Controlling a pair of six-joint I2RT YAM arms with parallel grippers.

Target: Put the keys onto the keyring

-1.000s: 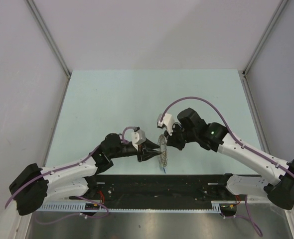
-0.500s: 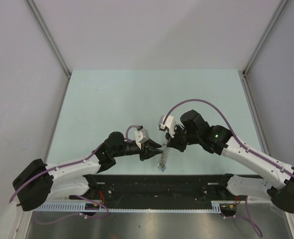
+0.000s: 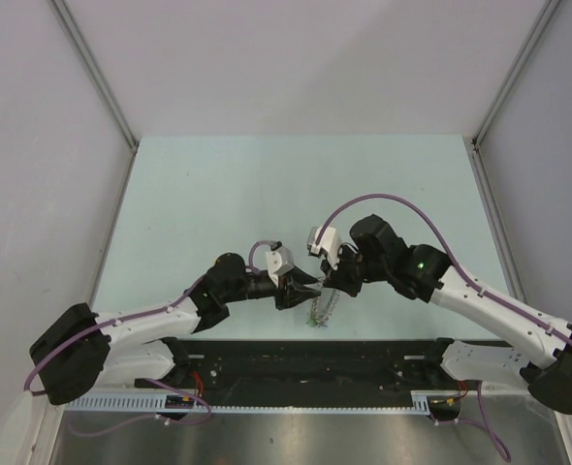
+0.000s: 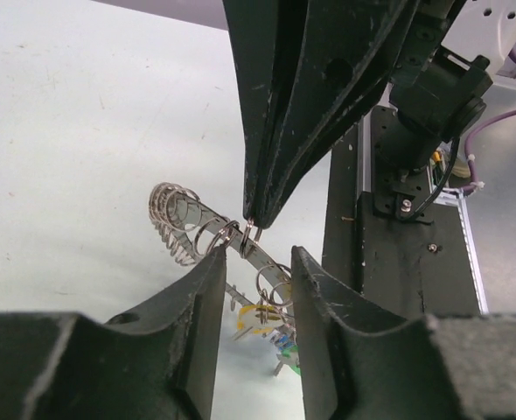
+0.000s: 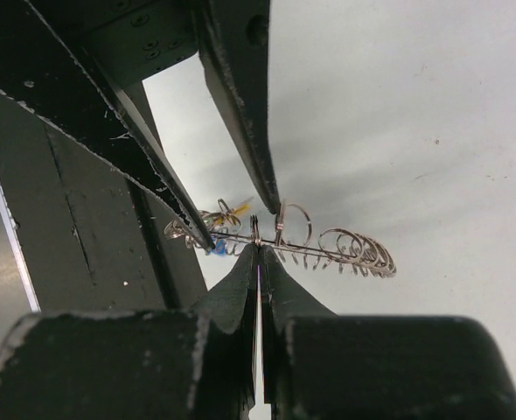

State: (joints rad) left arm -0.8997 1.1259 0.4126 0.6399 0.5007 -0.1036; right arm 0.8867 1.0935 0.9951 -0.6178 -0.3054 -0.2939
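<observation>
The keyring (image 4: 188, 223) is a thin metal strip strung with several wire rings; it hangs well above the table between both grippers (image 3: 322, 306). The keys, tiny with yellow (image 4: 260, 317) and green heads, hang bunched at its near end; they also show in the right wrist view (image 5: 219, 229). My right gripper (image 5: 259, 249) is shut on one small ring of the keyring (image 5: 345, 249); in the left wrist view its tip (image 4: 251, 223) comes down from above. My left gripper (image 4: 254, 258) is open, its jaws on either side of the strip. In the top view the left (image 3: 310, 288) and right (image 3: 327, 284) grippers nearly touch.
The pale green table (image 3: 267, 184) lies between grey side walls. The black base plate (image 3: 315, 354) of the arms runs along the near edge, in front of the keyring. Purple cables loop over both wrists.
My left gripper has moved right and closer to the right gripper. The keyring has swung from upright to hanging lower and slanted, with the keys towards the near edge.
</observation>
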